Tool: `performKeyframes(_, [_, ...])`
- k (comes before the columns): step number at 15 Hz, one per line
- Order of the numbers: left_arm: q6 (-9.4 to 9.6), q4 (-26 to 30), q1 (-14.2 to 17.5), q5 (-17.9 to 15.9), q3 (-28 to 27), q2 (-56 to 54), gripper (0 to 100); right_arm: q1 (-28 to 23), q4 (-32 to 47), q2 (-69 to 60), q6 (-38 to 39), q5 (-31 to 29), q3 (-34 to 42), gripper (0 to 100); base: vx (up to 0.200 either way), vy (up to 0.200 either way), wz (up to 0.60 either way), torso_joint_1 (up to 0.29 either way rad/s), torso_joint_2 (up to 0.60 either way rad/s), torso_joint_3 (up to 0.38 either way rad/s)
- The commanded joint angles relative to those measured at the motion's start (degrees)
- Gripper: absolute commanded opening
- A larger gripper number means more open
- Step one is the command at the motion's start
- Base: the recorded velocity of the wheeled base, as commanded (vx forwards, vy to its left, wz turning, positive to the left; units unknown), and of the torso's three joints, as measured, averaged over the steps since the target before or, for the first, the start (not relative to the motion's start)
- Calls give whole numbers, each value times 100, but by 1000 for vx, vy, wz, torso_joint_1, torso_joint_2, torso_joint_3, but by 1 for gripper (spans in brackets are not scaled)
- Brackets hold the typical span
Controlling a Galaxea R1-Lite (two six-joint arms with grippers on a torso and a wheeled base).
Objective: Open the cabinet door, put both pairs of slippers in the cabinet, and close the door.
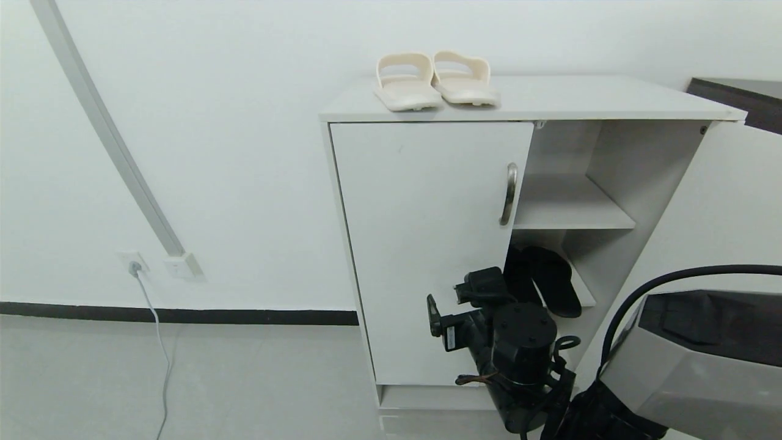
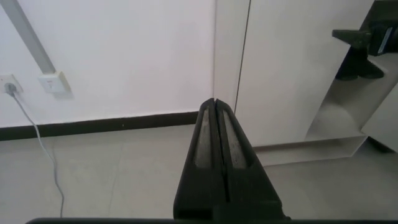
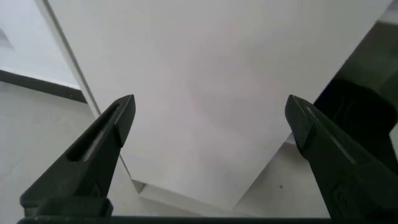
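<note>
While my right end effector (image 3: 208,109) hangs released, fingers wide before the shut left door (image 1: 427,244), my left end effector (image 2: 214,104) is clenched on nothing, off to the cabinet's (image 1: 611,98) left. The cream slippers (image 1: 435,82) sit side by side on its top, long axes front to back, toes to the wall. The black slippers (image 1: 547,281) lie on the lower shelf (image 1: 588,298) past the open right door (image 1: 721,201), lengthwise into the cabinet.

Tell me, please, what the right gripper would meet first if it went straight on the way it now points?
Most likely the closed left cabinet door: its white panel lies straight ahead of the open right gripper. How far off it is cannot be judged.
</note>
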Motion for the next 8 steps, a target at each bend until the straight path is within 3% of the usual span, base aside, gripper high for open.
performKeyframes(1, [1,4,-1,0,2,7,0,-3,7,14,-1,-5,3,100,0,0,0,80,-486,-364])
performKeyframes(8, [1,4,-1,0,2,7,0,-3,-2,14,-28,-5,21,100,0,0,0,129,-463,-334])
